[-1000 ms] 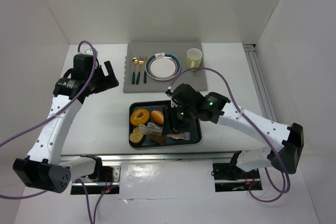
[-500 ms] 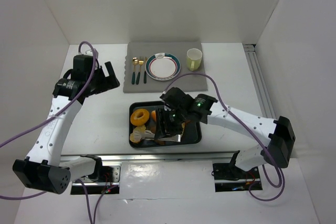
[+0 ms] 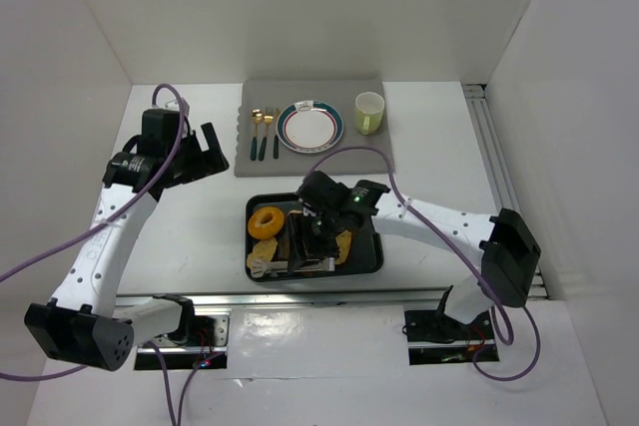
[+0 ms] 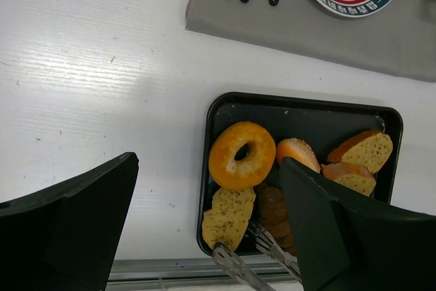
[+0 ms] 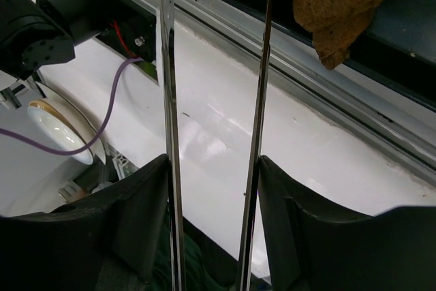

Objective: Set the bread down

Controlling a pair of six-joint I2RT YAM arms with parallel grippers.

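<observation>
My right gripper (image 3: 315, 234) hangs over the middle of the black tray (image 3: 369, 254), half open and holding a pair of metal tongs (image 5: 167, 100). In the right wrist view the two steel arms run up between my fingers (image 5: 136, 216), one against each pad. The tongs reach toward the tray's front left corner, where the pale bread slice (image 4: 228, 217) lies. A dark bread slice (image 4: 272, 206) sits just beside it, toward the tray's middle.

In the left wrist view, one tong tip sits at the front of the pale bread slice and the other in the gap between the two. I cannot tell whether either touches. A bagel (image 4: 240, 155) and a seeded roll (image 4: 297, 153) lie behind them, and two more slices (image 4: 361, 153) rest by the tray's right wall.

My left gripper (image 3: 205, 152) hovers above the tabletop (image 3: 180, 216) left of the tray, jaws wide apart, holding nothing. Beyond the tray's far edge a plate (image 3: 310, 127) sits on a grey placemat (image 3: 369, 152).
</observation>
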